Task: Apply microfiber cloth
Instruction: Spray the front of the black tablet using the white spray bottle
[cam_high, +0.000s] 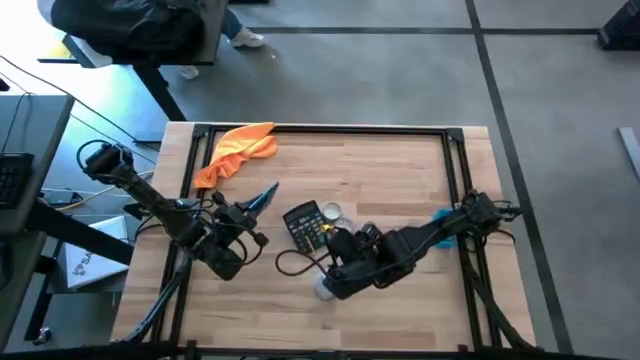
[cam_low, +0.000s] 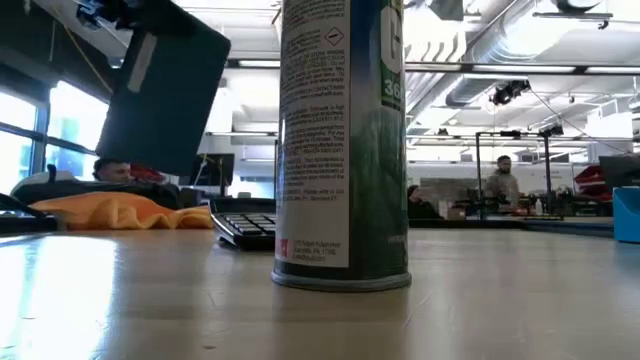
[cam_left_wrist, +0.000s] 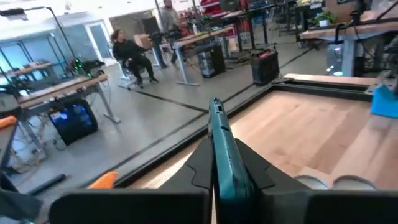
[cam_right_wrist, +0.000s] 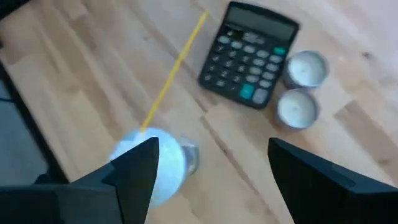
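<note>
The right gripper (cam_right_wrist: 208, 165), jaws wide apart, hangs over the spray can (cam_right_wrist: 152, 165) beside the calculator (cam_high: 305, 226). The left gripper (cam_high: 262, 197) holds a thin teal object. The orange cloth (cam_high: 238, 150) lies well beyond the calculator, untouched.

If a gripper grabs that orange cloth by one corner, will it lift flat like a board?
Probably not. The microfiber cloth lies crumpled in soft folds near the table's far left corner, so it would likely droop and hang. It looks thin and light. Pushed, it would probably bunch up rather than slide as one piece.
</note>
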